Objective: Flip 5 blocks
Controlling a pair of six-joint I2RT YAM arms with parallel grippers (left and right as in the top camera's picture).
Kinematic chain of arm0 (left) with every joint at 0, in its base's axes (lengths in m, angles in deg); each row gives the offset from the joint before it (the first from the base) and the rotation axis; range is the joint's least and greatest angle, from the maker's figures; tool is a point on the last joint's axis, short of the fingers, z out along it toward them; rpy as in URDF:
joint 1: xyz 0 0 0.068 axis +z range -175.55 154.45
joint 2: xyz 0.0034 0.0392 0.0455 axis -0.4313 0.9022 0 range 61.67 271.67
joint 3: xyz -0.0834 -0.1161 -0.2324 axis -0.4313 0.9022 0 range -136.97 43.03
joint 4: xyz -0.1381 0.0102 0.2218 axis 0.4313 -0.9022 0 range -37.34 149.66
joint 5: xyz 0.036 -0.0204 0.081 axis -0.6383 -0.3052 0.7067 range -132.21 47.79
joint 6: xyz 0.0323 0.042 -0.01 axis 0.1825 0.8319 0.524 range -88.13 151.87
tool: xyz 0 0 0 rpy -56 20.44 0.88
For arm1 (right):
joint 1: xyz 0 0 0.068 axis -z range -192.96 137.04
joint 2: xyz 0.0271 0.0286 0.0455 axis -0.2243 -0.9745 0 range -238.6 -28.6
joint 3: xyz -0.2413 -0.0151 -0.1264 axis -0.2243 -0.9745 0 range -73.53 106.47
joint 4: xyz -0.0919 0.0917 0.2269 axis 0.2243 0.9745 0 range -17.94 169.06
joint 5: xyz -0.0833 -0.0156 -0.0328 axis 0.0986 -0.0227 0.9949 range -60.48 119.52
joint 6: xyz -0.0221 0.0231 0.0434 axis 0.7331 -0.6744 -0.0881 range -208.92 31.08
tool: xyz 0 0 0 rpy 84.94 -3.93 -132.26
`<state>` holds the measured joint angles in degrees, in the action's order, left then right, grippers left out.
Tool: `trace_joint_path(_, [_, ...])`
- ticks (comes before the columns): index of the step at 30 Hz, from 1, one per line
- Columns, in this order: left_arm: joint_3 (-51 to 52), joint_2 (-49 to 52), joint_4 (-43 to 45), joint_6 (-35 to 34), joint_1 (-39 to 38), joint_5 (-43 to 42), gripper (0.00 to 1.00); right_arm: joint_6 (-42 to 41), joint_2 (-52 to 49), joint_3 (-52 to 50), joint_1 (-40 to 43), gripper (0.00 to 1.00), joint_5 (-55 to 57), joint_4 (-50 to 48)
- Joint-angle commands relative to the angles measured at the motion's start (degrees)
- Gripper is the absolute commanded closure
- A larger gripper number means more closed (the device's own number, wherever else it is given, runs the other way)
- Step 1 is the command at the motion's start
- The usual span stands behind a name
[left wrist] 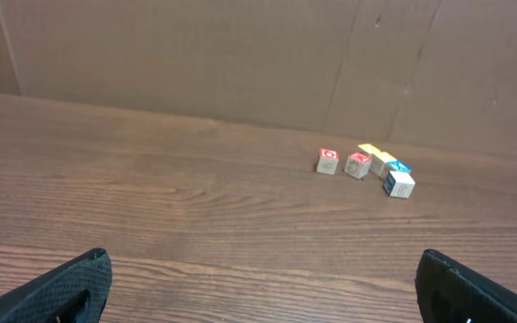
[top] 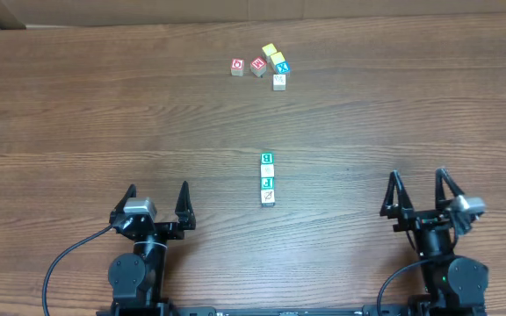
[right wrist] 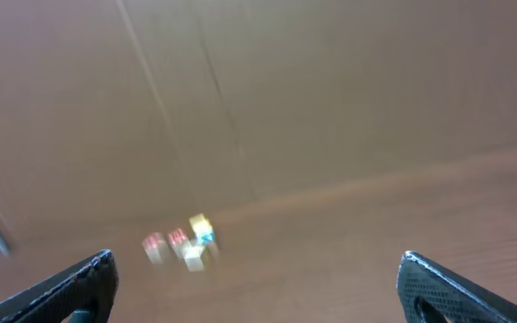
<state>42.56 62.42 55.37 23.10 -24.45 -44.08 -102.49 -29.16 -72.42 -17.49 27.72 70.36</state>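
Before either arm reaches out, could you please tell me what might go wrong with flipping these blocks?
In the far cluster of blocks, several touch; a pincer closing on one may shove its neighbours.
The near row of blocks lies end to end, so turning one could drag the next.
Each block is far smaller than the open left pincer and right pincer, so a grasp may slip.

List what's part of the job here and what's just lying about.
Job:
- far cluster of small wooden alphabet cubes
- near row of matching cubes
- left gripper, open
- right gripper, open

Lying about:
- brown wooden table
- brown cardboard backdrop
- black cable
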Motion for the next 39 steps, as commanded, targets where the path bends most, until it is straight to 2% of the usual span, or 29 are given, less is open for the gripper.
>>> trace_joint_path(1, [0.2,-0.5,0.0,0.9,-0.4,-0.5,0.00,9.3,0.4,-0.7,0.2,0.00,-3.1,5.6])
trace_joint_path(7, [0.2,-0.5,0.0,0.9,-0.4,-0.5,0.00,19.6,0.4,-0.7,0.2,0.00,-3.5,6.1])
trace_joint_path(12, [0.2,-0.5,0.0,0.9,-0.4,-0.5,0.00,24.2,0.4,-0.7,0.2,0.00,-3.4,6.1])
trace_joint_path(39, [0.2,-0.5,0.0,0.9,-0.4,-0.5,0.00,24.3,0.4,-0.7,2.0,0.00,-3.3,6.1])
